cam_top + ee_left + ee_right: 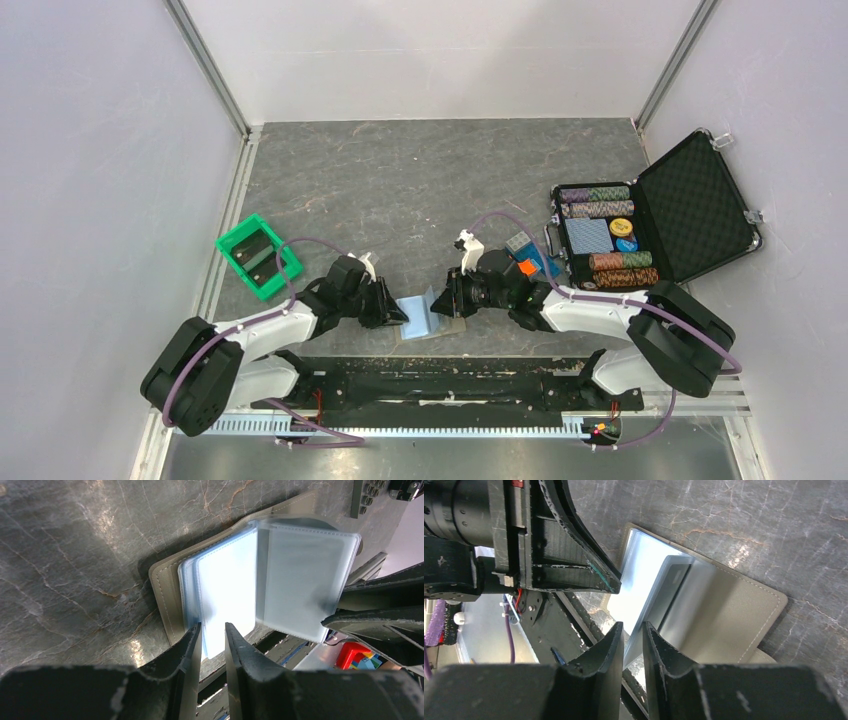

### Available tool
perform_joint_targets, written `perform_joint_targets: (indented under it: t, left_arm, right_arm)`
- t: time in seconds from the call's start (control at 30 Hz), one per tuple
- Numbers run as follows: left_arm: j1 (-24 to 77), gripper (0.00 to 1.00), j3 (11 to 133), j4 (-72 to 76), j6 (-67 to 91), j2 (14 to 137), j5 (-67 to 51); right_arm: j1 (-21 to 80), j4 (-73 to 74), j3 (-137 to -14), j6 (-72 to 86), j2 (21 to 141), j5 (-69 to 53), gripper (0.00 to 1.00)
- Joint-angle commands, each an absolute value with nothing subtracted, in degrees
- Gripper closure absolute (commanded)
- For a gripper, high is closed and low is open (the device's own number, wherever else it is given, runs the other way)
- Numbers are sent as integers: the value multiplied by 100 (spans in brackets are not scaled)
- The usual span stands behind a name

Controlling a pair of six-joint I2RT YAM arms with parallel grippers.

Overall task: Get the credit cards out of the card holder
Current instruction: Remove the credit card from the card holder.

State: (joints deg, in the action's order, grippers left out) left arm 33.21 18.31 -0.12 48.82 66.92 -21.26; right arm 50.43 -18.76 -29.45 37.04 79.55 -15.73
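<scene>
Item: card holder (418, 318), taupe, folding, lying open on the grey tabletop (400, 180) at the near edge between the two arms, cover down and pale-blue plastic leaves uppermost. Left fingers (187, 650): nearly closed, with only a narrow gap at the near edge of the leaf stack. This reads as fingers set at the stack but not pinching it, most likely to anchor the holder against the tabletop so it does not drag. Right fingers (606, 650): likewise narrowly set, with one translucent leaf between them. That leaf stands up off the stack and has the still-open fingers at its corner, probably to part it from its neighbours and expose a pocket mouth. Credit cards: none lies loose near the holder. A darker grey shape (675, 577) inside the raised leaf may be one, though the glare leaves that uncertain. Judged stage: leafing and opening, with extraction of that card not yet begun. Risk: the slick leaf may slip from a pinch, or the whole holder may lift with it. Also present: green bin (232, 238) to the left with dark flat pieces too small to identify, and an open poker-chip case (700, 200) at the right, well apart.
</scene>
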Motion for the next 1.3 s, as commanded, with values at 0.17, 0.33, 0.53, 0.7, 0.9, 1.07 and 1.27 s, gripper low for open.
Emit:
perform_joint_targets:
  t: [0.17,0.33,0.53,0.7,0.9,1.07,1.27]
  left_arm:
    - [3340,69,1753,-133,4684,6599,-1979]
    - [3340,69,1731,-144,4698,6545,-1978]
    - [3342,69,1723,-167,4702,6500,-1969]
    - [3341,69,1714,-172,4702,6497,-1969]
    - [3341,69,1731,-214,4702,6436,-1971]
    - [3345,69,1749,-254,4702,6390,-1969]
    - [3342,69,1749,-323,4702,6296,-1956]
  right_arm:
    - [5081,-2623,-2831,3950,7946,-1815,87]
    - [5098,-2613,-2803,3964,8035,-1766,92]
    - [5128,-2441,-2872,3955,8156,-1697,85]
    - [5176,-2188,-2969,3856,8204,-1554,79]
    - [5236,-1971,-3071,3758,8222,-1409,72]
    - [5297,-1845,-3162,3707,8306,-1351,62]
    - [5403,-1592,-3316,3606,8360,-1149,54]
